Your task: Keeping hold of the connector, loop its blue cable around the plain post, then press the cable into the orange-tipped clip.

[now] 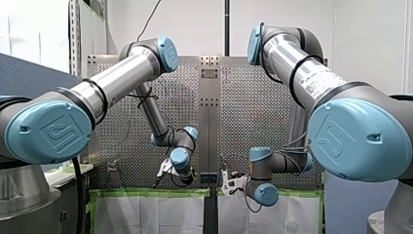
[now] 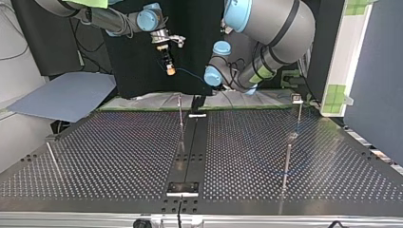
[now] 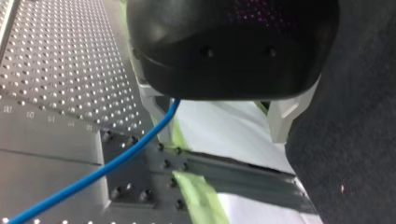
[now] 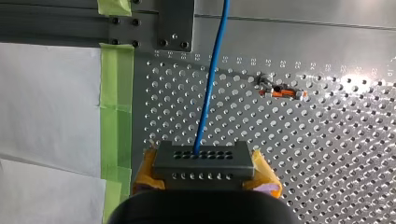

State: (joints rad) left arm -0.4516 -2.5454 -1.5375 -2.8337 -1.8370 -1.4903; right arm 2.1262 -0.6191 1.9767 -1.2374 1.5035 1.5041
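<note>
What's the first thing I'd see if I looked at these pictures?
Probably the blue cable, running from the grey connector that my right gripper pinches between yellow pads, out over the perforated table. Then my left arm and my right arm, big and silver with blue caps, filling the front view. An orange-tipped clip sits near the cable.

I see the grey metal connector block upright, its thin blue cable running straight ahead; the small orange-tipped clip lies beside it, apart.
</note>
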